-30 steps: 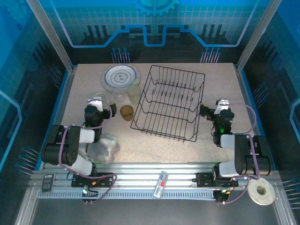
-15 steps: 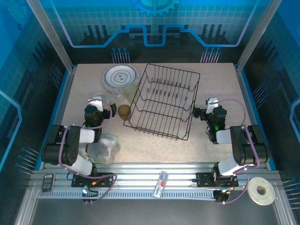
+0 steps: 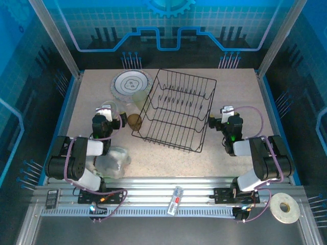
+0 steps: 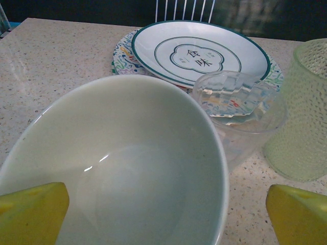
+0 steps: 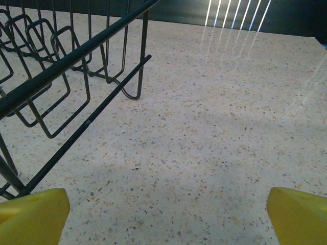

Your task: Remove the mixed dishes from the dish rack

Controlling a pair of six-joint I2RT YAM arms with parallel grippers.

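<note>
Both wide open: left gripper [image 4: 166, 213] at a pale round bowl [image 4: 117, 163], right gripper [image 5: 163, 214] beside a black wire dish rack [image 3: 175, 115]

Bare table [image 5: 214, 127] right of the dish rack [image 3: 176, 115]; dishes [image 3: 131, 84] (bowl [image 4: 117, 168], cups [image 4: 301, 112], plates [image 4: 199, 53]) tight against its left

I work over a pale speckled stone-look table [image 3: 240, 92], walled at the back by blue panels printed with a grid and a gear emblem [image 3: 171, 6], with slanted aluminium posts [image 3: 53, 35] at either side. A whitish, crumpled plastic lump [image 3: 113, 160] sits on the table's near left corner. Nearer to me, on the ribbed grey metal rails [image 3: 204, 186], lie a small black rectangular device [image 3: 52, 198] at the left, a little clear oblong piece with a red mark [image 3: 176, 200] near the middle, and a flat white tape ring [image 3: 275, 209] at the far right.
</note>
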